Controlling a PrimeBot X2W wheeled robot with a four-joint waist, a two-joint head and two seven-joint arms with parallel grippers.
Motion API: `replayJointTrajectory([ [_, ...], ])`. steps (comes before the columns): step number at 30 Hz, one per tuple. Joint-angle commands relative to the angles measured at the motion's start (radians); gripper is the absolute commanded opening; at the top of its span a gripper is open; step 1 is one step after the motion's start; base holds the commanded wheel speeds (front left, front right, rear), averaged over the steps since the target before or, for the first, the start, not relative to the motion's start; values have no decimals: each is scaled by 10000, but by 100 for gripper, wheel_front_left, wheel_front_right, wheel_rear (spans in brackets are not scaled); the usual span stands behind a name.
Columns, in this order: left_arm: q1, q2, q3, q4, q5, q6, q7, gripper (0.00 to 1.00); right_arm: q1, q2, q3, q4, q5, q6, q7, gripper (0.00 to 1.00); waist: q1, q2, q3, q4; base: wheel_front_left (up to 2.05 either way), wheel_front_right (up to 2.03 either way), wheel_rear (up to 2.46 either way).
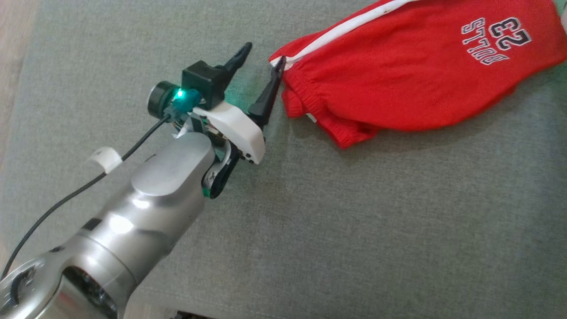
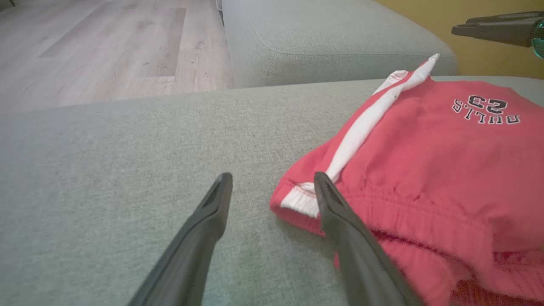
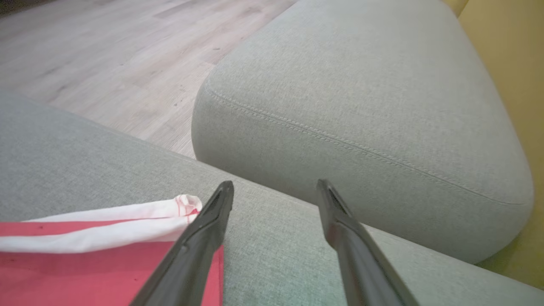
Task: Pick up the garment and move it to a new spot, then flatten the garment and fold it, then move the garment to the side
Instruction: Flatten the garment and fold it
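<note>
Wide-open, empty left gripper [image 1: 262, 55] touches a waistband corner of the red garment [image 1: 416, 75], which stretches away rightward.

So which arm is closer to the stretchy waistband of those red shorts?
Left. The left jaws stand open at the waistband corner, one finger over it. The right jaws, open too, are at the shorts' far leg end, beside the white stripe.

Bare sofa seat [image 1: 354, 221] beside garment [image 1: 398, 75]
</note>
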Motion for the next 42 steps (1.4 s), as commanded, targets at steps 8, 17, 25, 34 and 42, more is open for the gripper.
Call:
replayJointTrajectory([
  [8,-360,521,1116,-240,417,532,-496,100,292,169,-459,-466,729,-9,-1719,100,1,0,-932,-538,0,0,0],
  [17,1483,951,3917,-2688,2005,1371,-522,100,2194,1046,-1509,-1767,1328,-9,-3524,100,1,0,-2190,-1354,0,0,0],
  [25,4183,738,5867,-3844,3423,1448,-523,100,5374,2638,-3535,-3962,755,-9,-3655,100,1,0,-3136,-2002,0,0,0],
  [34,6552,-135,7096,-4283,4522,1003,-524,100,8722,4257,-4111,-5654,-408,-9,-3658,100,1,0,-3644,-2247,0,0,0],
  [42,6749,-774,7645,-4152,5318,239,-524,100,8829,4332,-4337,-6128,-945,-9,-3161,100,1,0,-3104,-1822,0,0,0],
])
